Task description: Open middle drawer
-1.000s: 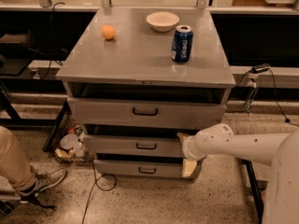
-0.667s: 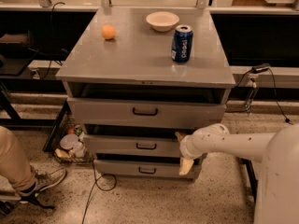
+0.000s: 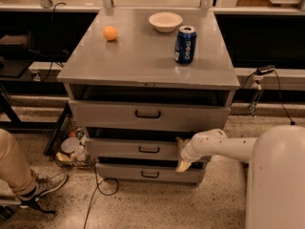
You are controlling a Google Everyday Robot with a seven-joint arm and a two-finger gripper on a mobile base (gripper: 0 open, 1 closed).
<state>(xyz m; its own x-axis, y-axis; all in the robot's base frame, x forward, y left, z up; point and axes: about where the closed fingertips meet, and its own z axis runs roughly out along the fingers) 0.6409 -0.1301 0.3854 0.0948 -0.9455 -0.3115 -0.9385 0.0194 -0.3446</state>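
The grey cabinet (image 3: 143, 56) stands in front of me, three drawers stacked under its flat top. At its right the robot's white arm (image 3: 228, 144) reaches in low across the cabinet's front. The tall top drawer (image 3: 105, 114) sits just under the top. Below it is the middle drawer (image 3: 124, 149), with a dark gap above its slim front and its small black handle (image 3: 148, 150) at the centre. The bottom drawer (image 3: 124, 172) is lowest. The gripper (image 3: 181, 153) is at the right end of the middle drawer's front, well right of the handle, its tan fingers (image 3: 183, 166) spread apart, one high, one low. On the cabinet's top are a cream bowl (image 3: 165, 21) at the back, a blue can (image 3: 185, 44) in front of it and an orange (image 3: 110, 33) toward the left.
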